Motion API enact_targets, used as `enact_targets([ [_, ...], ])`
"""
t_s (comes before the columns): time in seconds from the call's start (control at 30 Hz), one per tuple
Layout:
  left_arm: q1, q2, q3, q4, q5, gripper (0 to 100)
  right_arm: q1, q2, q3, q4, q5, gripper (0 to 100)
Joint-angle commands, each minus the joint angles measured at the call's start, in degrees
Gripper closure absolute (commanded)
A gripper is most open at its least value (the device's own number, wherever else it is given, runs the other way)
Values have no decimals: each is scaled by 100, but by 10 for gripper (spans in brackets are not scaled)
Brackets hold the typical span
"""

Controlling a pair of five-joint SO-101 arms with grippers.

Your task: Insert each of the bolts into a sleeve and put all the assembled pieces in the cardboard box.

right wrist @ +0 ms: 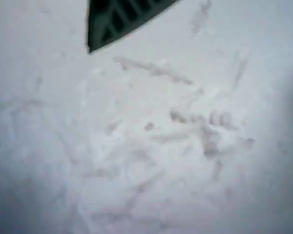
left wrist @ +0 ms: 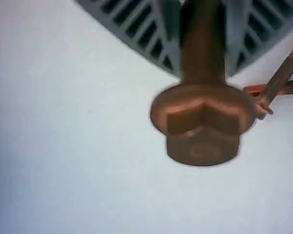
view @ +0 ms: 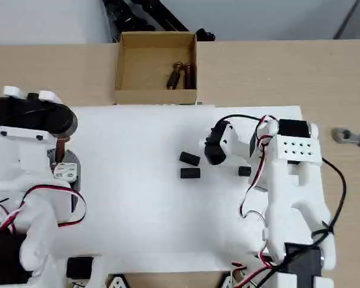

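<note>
1. Copper bolt [left wrist: 202, 122] is held clamped in the left claw [view: 63, 157] over the white foam board [view: 132, 204].
2. Three black sleeves [view: 190, 158] are laid near the right claw [view: 216, 149]; its state cannot be told.
3. Assembled pieces [view: 179, 75] are seen inside the cardboard box [view: 125, 66].

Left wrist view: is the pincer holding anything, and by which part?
Yes. The left pincer holds a copper bolt by its shank. The flanged hex head sticks out free, over the white board.
</note>
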State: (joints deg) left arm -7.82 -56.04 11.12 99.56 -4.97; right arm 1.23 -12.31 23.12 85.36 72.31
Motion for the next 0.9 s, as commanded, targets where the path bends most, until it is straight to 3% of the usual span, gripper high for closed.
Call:
enact_targets([
  [0.0, 18, -44, -22, 26, -44, 995, -92, -31, 9, -251, 9, 855],
  [0.77, 9, -79, 251, 18, -44, 995, -84, 664, 246, -1042, 448, 855],
  [0.87, -343, -79, 338, -9, -44, 995, -75, 910, 246, -1270, 448, 855],
])
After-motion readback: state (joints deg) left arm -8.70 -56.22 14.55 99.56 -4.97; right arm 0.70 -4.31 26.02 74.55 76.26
